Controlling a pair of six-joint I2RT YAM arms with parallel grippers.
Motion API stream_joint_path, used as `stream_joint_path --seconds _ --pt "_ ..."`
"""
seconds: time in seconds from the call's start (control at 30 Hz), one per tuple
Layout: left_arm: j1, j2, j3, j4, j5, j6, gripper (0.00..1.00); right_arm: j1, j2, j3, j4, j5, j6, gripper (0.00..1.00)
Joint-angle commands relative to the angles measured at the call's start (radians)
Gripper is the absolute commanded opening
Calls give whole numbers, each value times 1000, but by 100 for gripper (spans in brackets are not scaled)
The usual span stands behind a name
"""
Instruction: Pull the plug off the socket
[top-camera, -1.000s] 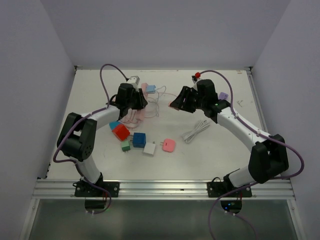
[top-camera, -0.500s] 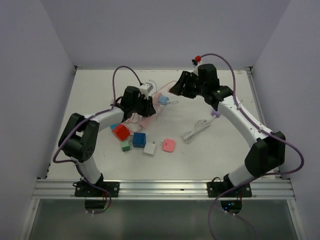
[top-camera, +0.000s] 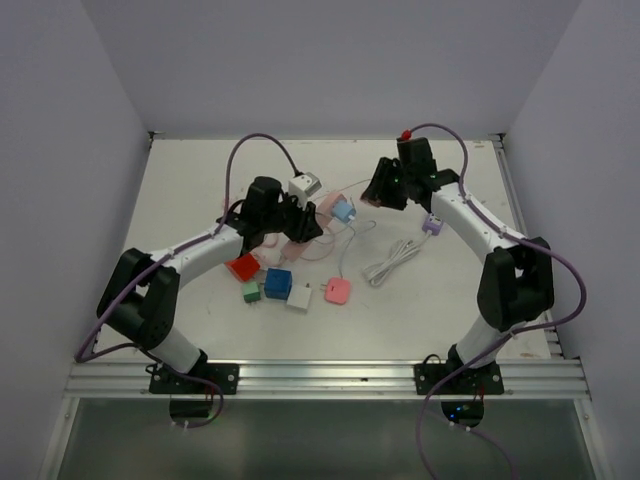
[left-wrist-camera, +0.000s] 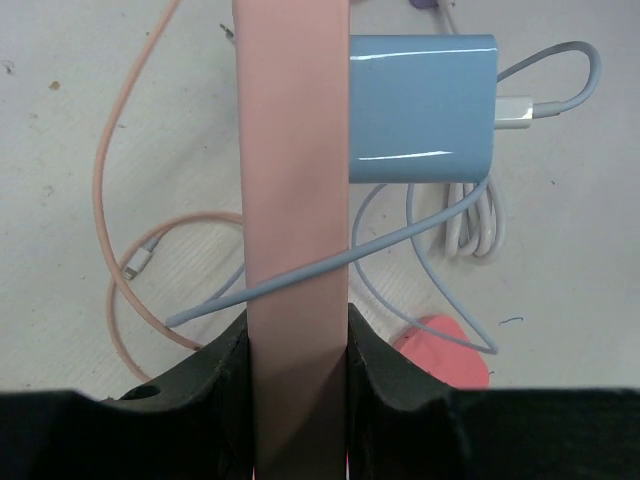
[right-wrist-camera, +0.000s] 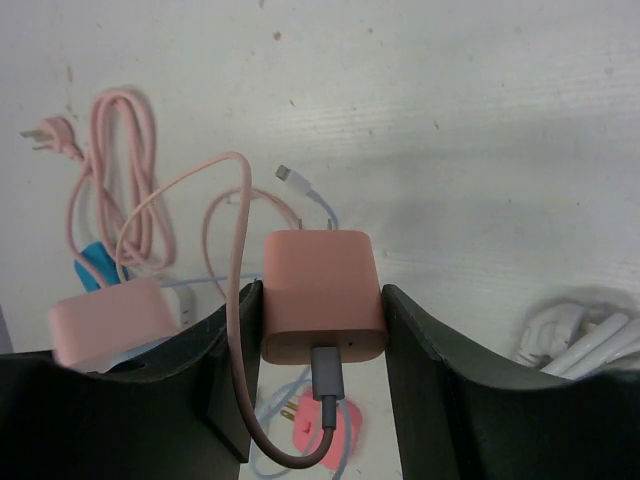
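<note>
My left gripper (left-wrist-camera: 297, 360) is shut on a long pink socket bar (left-wrist-camera: 295, 200) and holds it above the table. A blue plug (left-wrist-camera: 422, 108) with a blue-grey cable sits in the bar's right side. In the top view the left gripper (top-camera: 292, 218) holds the bar (top-camera: 322, 205) with the blue plug (top-camera: 343, 211) at its end. My right gripper (right-wrist-camera: 323, 330) is shut on a pink plug (right-wrist-camera: 323, 295). Its prongs are bare and a pink cable hangs from it. It is apart from the socket bar (right-wrist-camera: 110, 320). The right gripper (top-camera: 380, 190) is right of the bar.
Red (top-camera: 241, 265), blue (top-camera: 278, 281), green (top-camera: 251, 291), white (top-camera: 299, 297) and pink (top-camera: 337, 290) adaptors lie near the front middle. A coiled white cable (top-camera: 392, 262) and a purple plug (top-camera: 432, 224) lie on the right. Loose pink and blue cables trail under the grippers.
My left gripper has carried the socket bar and blue plug to the right. My right gripper has drawn back to the right with the pink plug, which is now apart from the bar.
</note>
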Motion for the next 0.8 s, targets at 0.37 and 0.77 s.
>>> stream_joint_path --seconds 0.37,0.77 --pt "60 0 28 213 -70 -134 0 -7 59 -208 39 -99 39 25" --pt "62 52 66 190 -61 -145 0 -6 -91 -205 66 -60 -15 85"
